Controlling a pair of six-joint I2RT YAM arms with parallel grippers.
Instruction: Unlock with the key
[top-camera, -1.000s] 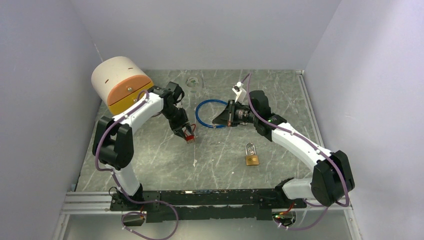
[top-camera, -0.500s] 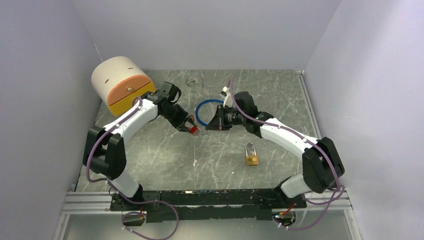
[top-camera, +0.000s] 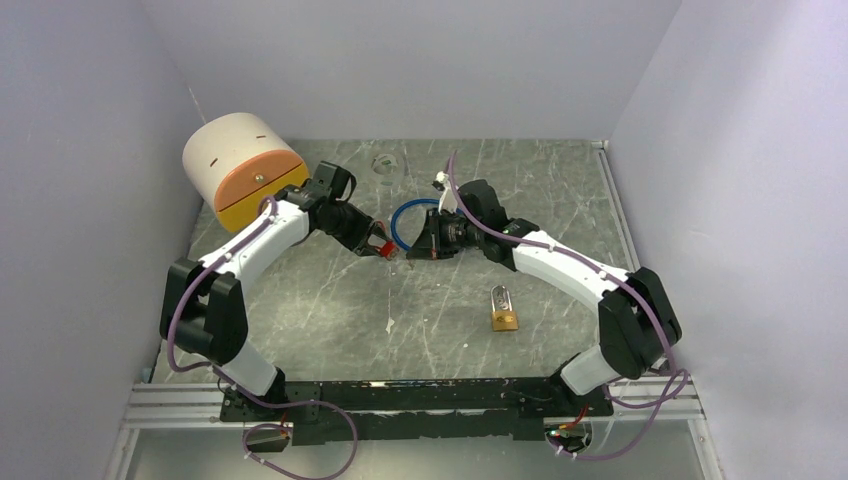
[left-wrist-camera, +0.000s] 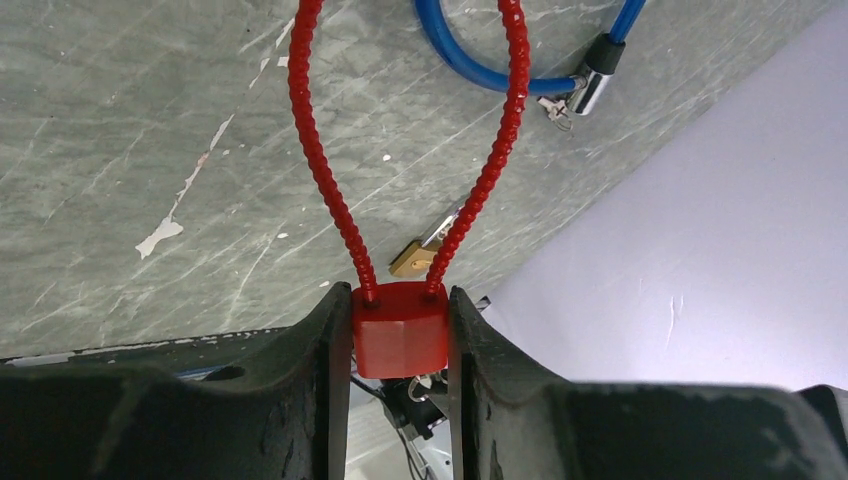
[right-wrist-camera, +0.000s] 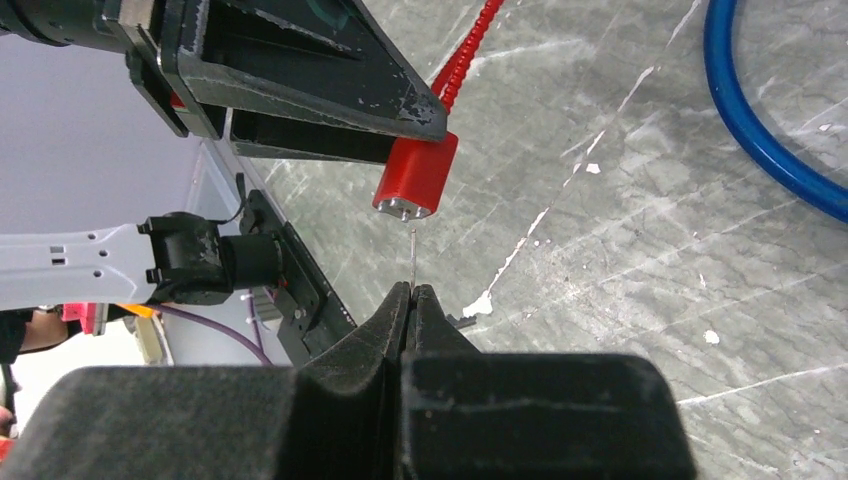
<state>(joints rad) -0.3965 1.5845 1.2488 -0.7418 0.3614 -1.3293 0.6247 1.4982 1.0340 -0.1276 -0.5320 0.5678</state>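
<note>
My left gripper (left-wrist-camera: 399, 300) is shut on the body of a red lock (left-wrist-camera: 400, 328). The lock's beaded red cable shackle (left-wrist-camera: 310, 150) loops away over the table. In the top view the lock (top-camera: 381, 250) hangs above the table's middle. From the right wrist, its silver keyhole face (right-wrist-camera: 405, 209) points at my right gripper (right-wrist-camera: 411, 290). That gripper is shut on a thin key (right-wrist-camera: 412, 255), seen edge-on. The key's tip sits just short of the keyhole face. In the top view the right gripper (top-camera: 412, 250) is right beside the lock.
A brass padlock (top-camera: 504, 312) lies on the table nearer the front, right of centre. A blue cable loop (top-camera: 394, 228) lies behind the grippers. A large cream and orange cylinder (top-camera: 240, 170) stands at the back left. A small clear object (top-camera: 385, 163) sits by the back wall.
Both arms have closed in on each other. The left gripper carried the red lock up and toward the back. The right gripper moved left with the key, up to the lock.
</note>
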